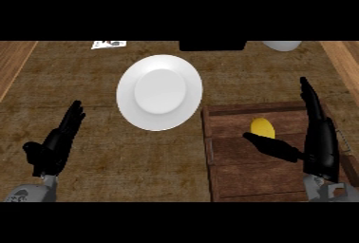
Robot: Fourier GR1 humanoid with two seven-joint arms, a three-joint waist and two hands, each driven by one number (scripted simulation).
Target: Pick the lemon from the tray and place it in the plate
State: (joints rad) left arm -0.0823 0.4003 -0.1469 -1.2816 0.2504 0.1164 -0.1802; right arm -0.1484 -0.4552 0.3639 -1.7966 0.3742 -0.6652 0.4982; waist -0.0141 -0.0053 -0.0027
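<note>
Yellow lemon [262,126], one, on one tray [254,176]; one plate [129,95]; left hand [56,148] and right hand [320,142] fingers straight

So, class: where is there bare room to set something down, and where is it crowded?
Bare counter lies between the left robot hand, the plate and the tray. Crowded: the tray's far half, with lemon and right robot hand.

No legible text, label, brand or number observed. A small white sheet [108,44] at the far left of the table [105,175] carries dark marks, too small to read.
</note>
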